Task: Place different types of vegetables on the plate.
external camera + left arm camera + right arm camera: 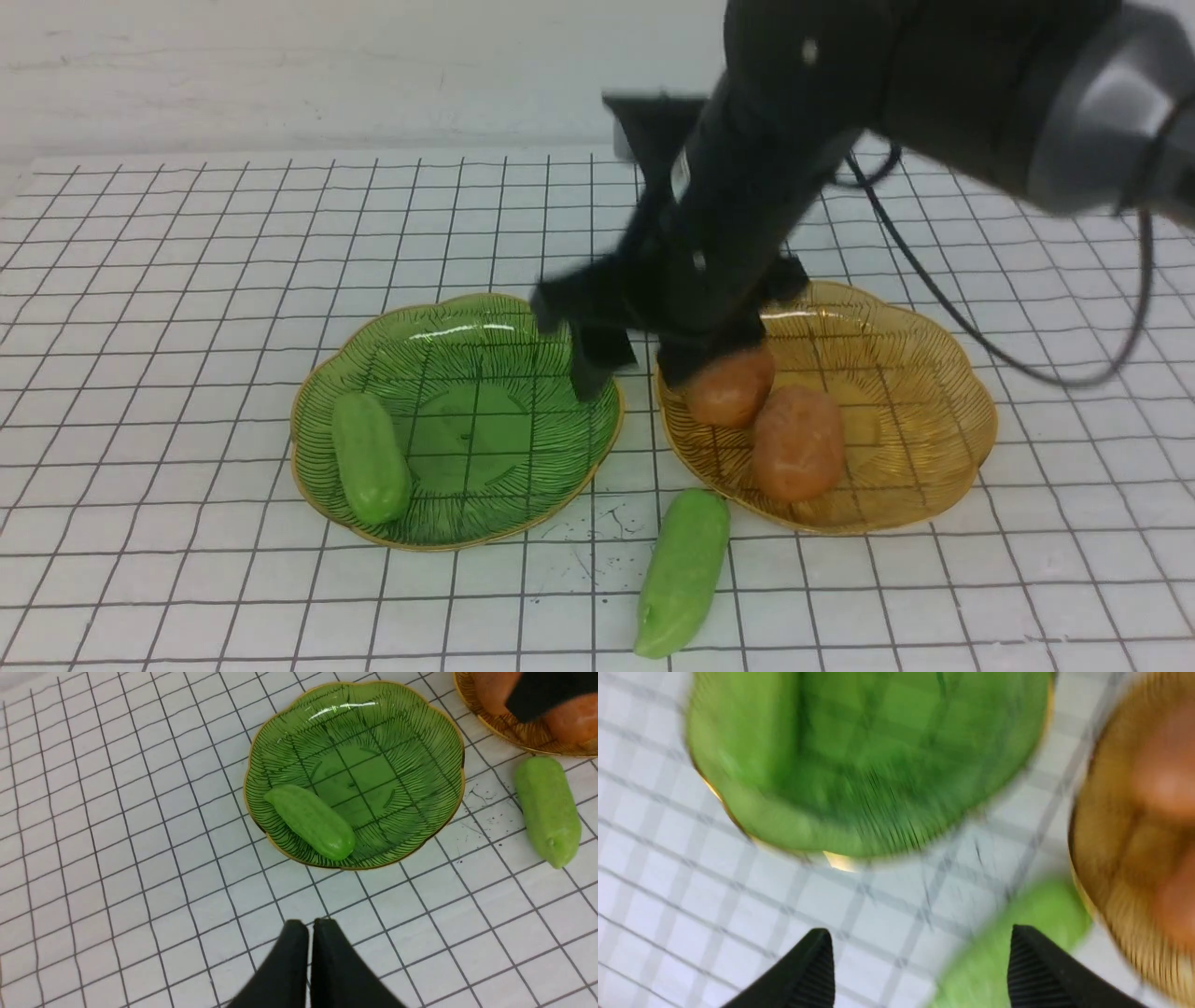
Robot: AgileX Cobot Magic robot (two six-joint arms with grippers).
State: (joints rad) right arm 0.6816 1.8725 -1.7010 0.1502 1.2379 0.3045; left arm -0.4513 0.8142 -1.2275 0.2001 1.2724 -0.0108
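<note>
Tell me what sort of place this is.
Probably a robot test bench rather than a kitchen: a white tabletop ruled with a black grid, toy cucumbers and potatoes, two glass plates, and a black robot arm reaching over them.

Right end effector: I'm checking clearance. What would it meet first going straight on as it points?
Probably the white gridded tabletop ahead of the open right end effector; the loose light-green toy cucumber lies just beside that line, though blur hides depth.
</note>
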